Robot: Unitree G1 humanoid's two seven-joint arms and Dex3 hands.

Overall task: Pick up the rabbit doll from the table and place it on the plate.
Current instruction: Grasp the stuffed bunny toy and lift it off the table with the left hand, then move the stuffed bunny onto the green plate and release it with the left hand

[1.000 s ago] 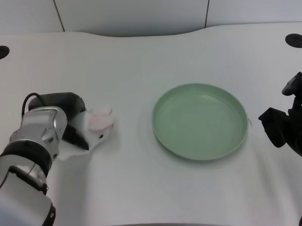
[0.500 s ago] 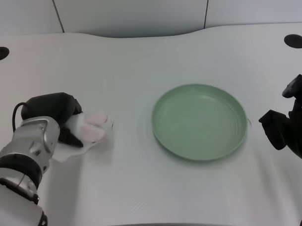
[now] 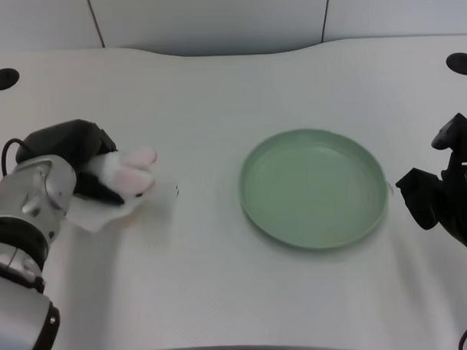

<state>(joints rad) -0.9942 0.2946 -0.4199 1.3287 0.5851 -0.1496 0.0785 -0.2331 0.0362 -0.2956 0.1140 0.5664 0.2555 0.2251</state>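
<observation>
Your left hand (image 3: 76, 161) has its fingers wrapped around the rabbit doll (image 3: 119, 187), pink ears poking out past them, so it carries securely. The plate (image 3: 314, 187) sits well apart, beyond the fingertips.

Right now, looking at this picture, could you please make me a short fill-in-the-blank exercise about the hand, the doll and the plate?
1. The rabbit doll is held by the robot's ____ hand.
2. The colour of the plate is ____.
3. The inside of the plate holds ____.
4. In the picture, the doll is on the ____ side of the plate.

Missing words: left; green; nothing; left
</observation>
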